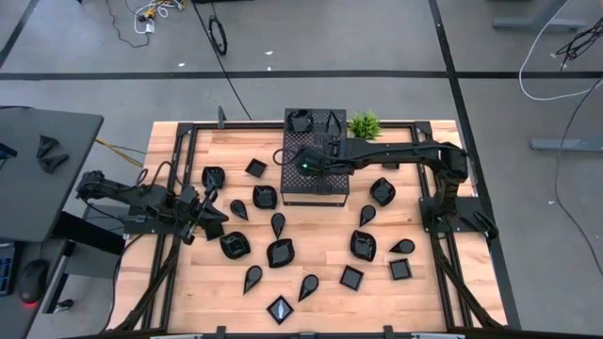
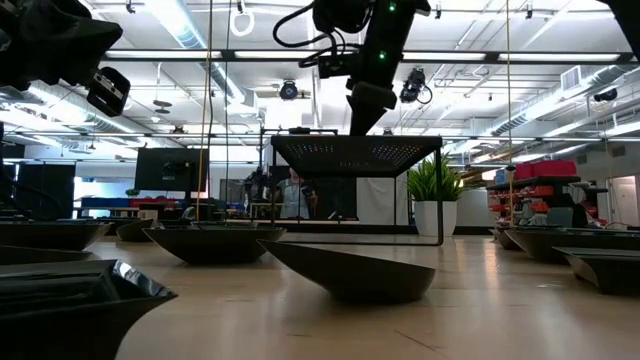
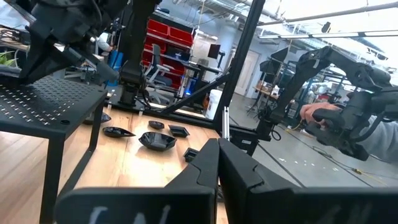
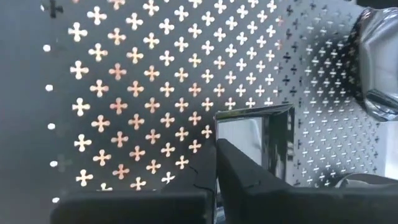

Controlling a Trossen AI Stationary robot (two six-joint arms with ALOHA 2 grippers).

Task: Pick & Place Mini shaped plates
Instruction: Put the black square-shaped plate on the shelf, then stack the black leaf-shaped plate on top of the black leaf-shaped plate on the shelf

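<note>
Several glossy black mini shaped plates (image 1: 280,252) lie flat and scattered on the wooden table. My right gripper (image 1: 297,160) reaches over the black perforated box (image 1: 316,188) at the table's far middle, slanting down, shut on a small square plate (image 4: 252,146). Another plate (image 4: 379,62) rests on the box top beside it, and one more plate (image 1: 300,121) sits at the box's far end. My left gripper (image 3: 217,165) waits at the table's left edge, shut on nothing. My right gripper pinches one side rim (image 4: 219,134) of the square plate between its two fingers. The fingers slant down from the table's right side. The plate sits hollow side up, close over the perforated box top (image 4: 124,93); whether it rests on the top I cannot tell.
A small green plant (image 1: 364,123) stands just right of the box's far end. Plates lie on both sides of the box and along the near half of the table (image 1: 320,231). A black frame (image 1: 179,141) rims the table.
</note>
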